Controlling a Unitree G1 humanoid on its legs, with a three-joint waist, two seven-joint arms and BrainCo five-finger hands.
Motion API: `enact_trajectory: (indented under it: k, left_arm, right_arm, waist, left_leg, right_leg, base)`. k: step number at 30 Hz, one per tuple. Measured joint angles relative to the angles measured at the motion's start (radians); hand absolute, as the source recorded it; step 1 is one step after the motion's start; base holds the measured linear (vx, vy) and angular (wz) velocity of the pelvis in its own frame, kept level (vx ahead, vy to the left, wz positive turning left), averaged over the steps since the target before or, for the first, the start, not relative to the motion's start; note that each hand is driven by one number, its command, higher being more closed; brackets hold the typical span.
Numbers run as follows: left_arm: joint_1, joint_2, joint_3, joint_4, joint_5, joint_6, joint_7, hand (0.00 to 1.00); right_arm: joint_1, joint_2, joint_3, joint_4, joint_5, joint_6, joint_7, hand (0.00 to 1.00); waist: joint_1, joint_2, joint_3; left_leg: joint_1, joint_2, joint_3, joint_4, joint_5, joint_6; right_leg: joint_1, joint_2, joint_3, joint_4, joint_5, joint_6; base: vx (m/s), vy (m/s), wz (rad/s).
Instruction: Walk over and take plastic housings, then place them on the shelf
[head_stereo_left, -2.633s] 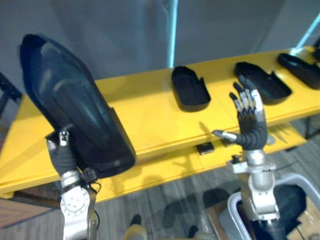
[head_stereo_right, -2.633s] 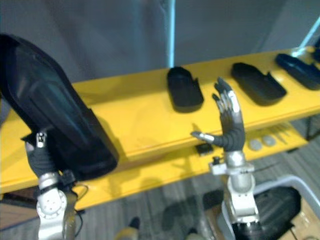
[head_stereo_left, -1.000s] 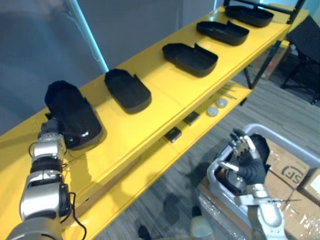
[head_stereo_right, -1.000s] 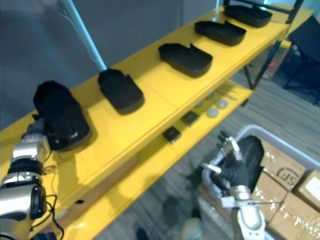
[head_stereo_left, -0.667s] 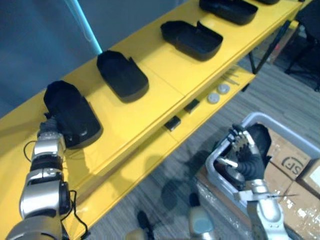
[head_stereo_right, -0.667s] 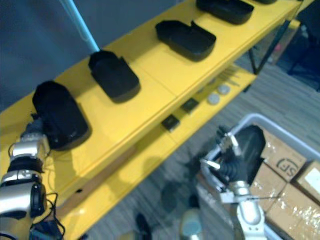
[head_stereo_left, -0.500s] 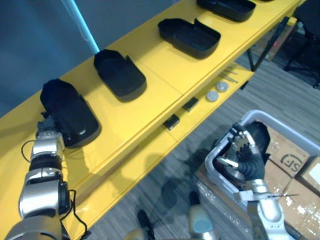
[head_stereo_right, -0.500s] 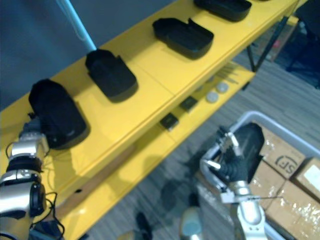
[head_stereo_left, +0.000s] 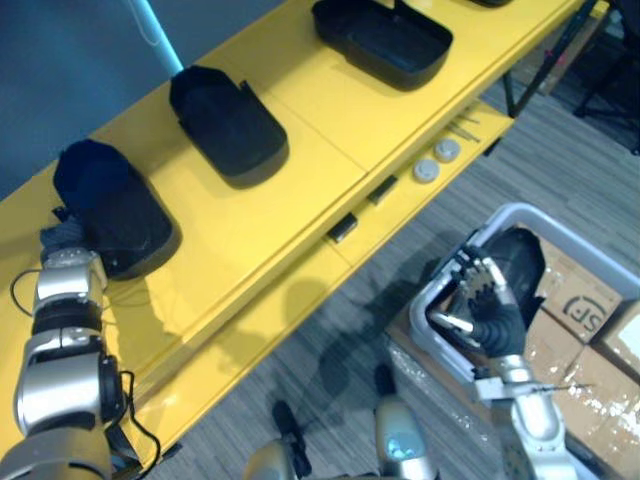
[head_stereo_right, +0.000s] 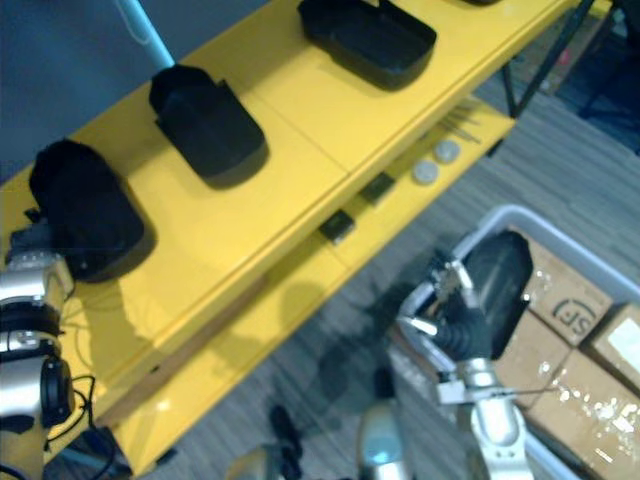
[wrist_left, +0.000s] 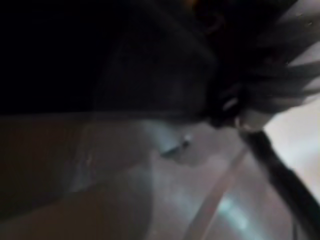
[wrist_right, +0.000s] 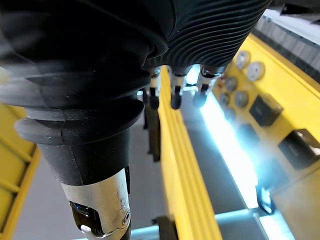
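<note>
Left eye view: a long yellow two-level shelf (head_stereo_left: 320, 150) runs from near left to far right. Right of it stands a grey plastic bin (head_stereo_left: 545, 218) with one black plastic housing (head_stereo_left: 525, 255) inside and brown cardboard boxes (head_stereo_left: 585, 305) beside it. On the shelf's top level lie the left housing (head_stereo_left: 110, 205), middle housing (head_stereo_left: 228, 122) and far housing (head_stereo_left: 385, 38), well apart. The left hand (head_stereo_left: 62, 240) touches the left housing's near end; I cannot tell its grip. The right hand (head_stereo_left: 490, 315) hovers at the bin's rim, fingers loosely spread, holding nothing. Two grey discs (head_stereo_left: 427, 170) and small black blocks (head_stereo_left: 343, 228) sit on the lower level.
</note>
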Motion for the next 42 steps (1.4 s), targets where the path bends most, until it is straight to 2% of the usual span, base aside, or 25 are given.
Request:
enact_trajectory:
  k: [3,12,15,17,21,25,27,29,33,36,37,39,40,42]
  left_arm:
    - [0.000,0.000,0.000,0.000,-0.001,-0.013,0.008,0.00]
    - [0.000,0.000,0.004,0.000,-0.034,-0.014,0.043,0.00]
    - [0.001,0.001,0.008,0.001,-0.043,-0.054,0.090,0.00]
    - [0.000,0.016,0.010,-0.001,-0.043,-0.092,0.119,0.00]
    - [-0.011,0.050,0.019,-0.017,-0.039,-0.199,0.181,0.00]
    - [-0.011,0.058,0.018,-0.053,-0.038,-0.265,0.188,0.00]
    - [-0.011,0.059,0.015,-0.066,-0.038,-0.308,0.183,0.00]
    - [-0.011,0.059,0.005,-0.069,-0.039,-0.332,0.178,0.00]
    - [-0.011,0.054,-0.006,-0.099,-0.047,-0.410,0.165,0.00]
    - [0.037,0.018,-0.006,-0.183,-0.105,-0.489,0.148,0.00]
    - [0.107,-0.022,0.003,-0.286,-0.120,-0.526,0.143,0.00]
    - [0.201,-0.057,0.019,-0.410,-0.120,-0.562,0.142,0.00]
    - [0.269,-0.080,0.034,-0.488,-0.120,-0.577,0.140,0.00]
    - [0.447,-0.170,0.109,-0.702,-0.121,-0.596,0.138,0.00]
  right_arm:
    - [0.002,0.000,0.007,0.000,0.001,-0.007,0.000,0.00]
    - [0.021,0.000,0.022,0.000,0.014,-0.017,0.004,0.00]
    - [0.029,0.003,0.027,0.000,0.033,-0.024,0.008,0.00]
    - [0.036,0.005,0.048,0.000,0.037,-0.030,0.013,0.00]
    - [0.045,0.017,0.089,0.000,0.037,-0.059,0.033,0.00]
    - [0.049,0.029,0.115,0.000,0.037,-0.076,0.050,0.00]
    - [0.047,0.030,0.134,0.000,0.037,-0.103,0.050,0.00]
    - [0.046,0.030,0.146,0.000,0.036,-0.113,0.051,0.00]
    - [0.023,0.024,0.170,0.007,-0.003,-0.138,0.050,0.00]
    - [-0.045,-0.004,0.214,0.023,-0.025,-0.164,0.044,0.00]
    - [-0.094,-0.012,0.232,0.035,-0.026,-0.170,0.044,0.00]
    - [-0.140,-0.014,0.252,0.047,-0.026,-0.168,0.044,0.00]
    - [-0.165,-0.014,0.262,0.055,-0.026,-0.153,0.047,0.00]
    - [-0.207,-0.021,0.267,0.081,-0.044,-0.094,0.041,0.00]
  waist:
    - [0.001,-0.001,0.001]
    - [0.000,-0.001,0.001]
    - [0.000,-0.001,0.000]
    - [-0.001,0.000,-0.003]
    - [0.000,0.003,-0.020]
    - [0.003,0.006,-0.074]
    - [0.004,0.011,-0.093]
    - [0.009,0.019,-0.123]
    - [0.018,0.026,-0.150]
    - [0.047,0.030,-0.178]
    - [0.060,0.034,-0.192]
    - [0.079,0.039,-0.201]
    - [0.098,0.041,-0.214]
    - [0.128,0.045,-0.222]
  left_leg:
    - [-0.002,0.002,0.002,0.006,-0.002,0.001]
    - [0.005,0.006,0.003,0.008,-0.003,0.000]
    - [0.023,0.009,0.003,0.003,-0.004,-0.002]
    - [0.026,0.009,0.004,-0.004,-0.004,-0.002]
    - [0.039,0.007,0.006,-0.015,-0.004,-0.002]
    - [0.046,0.007,0.005,-0.024,-0.003,-0.002]
    - [0.069,0.006,0.003,-0.033,-0.003,-0.002]
    - [0.071,0.006,0.000,-0.043,-0.003,-0.002]
    - [0.080,0.006,-0.025,-0.045,-0.001,-0.003]
    - [0.084,0.006,-0.048,-0.045,0.001,-0.004]
    - [0.086,0.003,-0.071,-0.048,0.005,-0.005]
    - [0.089,0.002,-0.090,-0.053,0.011,-0.005]
    - [0.087,0.002,-0.097,-0.058,0.016,-0.006]
    - [0.088,-0.001,-0.139,-0.061,0.023,-0.005]
  right_leg:
    - [0.001,0.001,0.000,-0.002,0.000,0.000]
    - [0.012,0.002,0.000,-0.007,0.001,0.000]
    - [0.034,0.002,-0.003,-0.021,0.003,0.000]
    - [0.036,0.003,-0.003,-0.024,0.003,-0.001]
    - [0.055,0.002,-0.004,-0.049,0.011,0.001]
    - [0.074,0.001,-0.011,-0.075,0.014,0.002]
    - [0.106,0.000,-0.019,-0.093,0.015,0.003]
    - [0.110,0.000,-0.027,-0.102,0.015,0.003]
    - [0.146,-0.002,-0.056,-0.125,0.018,0.003]
    - [0.178,-0.004,-0.081,-0.152,0.025,0.002]
    - [0.198,-0.005,-0.106,-0.158,0.026,0.002]
    - [0.210,-0.004,-0.127,-0.159,0.026,0.002]
    - [0.210,-0.004,-0.134,-0.161,0.026,0.002]
    - [0.241,-0.004,-0.184,-0.167,0.025,0.002]
  base:
    - [-0.01,-0.002,-0.02]
    - [0.00,0.000,0.00]
    - [0.00,0.000,0.00]
    - [0.00,0.000,0.00]
    - [0.02,0.007,0.01]
    - [0.05,0.012,0.04]
    - [0.05,0.010,0.05]
    - [0.03,0.002,0.09]
    - [0.01,-0.007,0.18]
    - [0.00,-0.012,0.23]
    - [0.01,-0.016,0.40]
    - [0.00,-0.016,0.33]
    - [-0.01,-0.020,0.33]
    - [-0.01,-0.027,0.47]
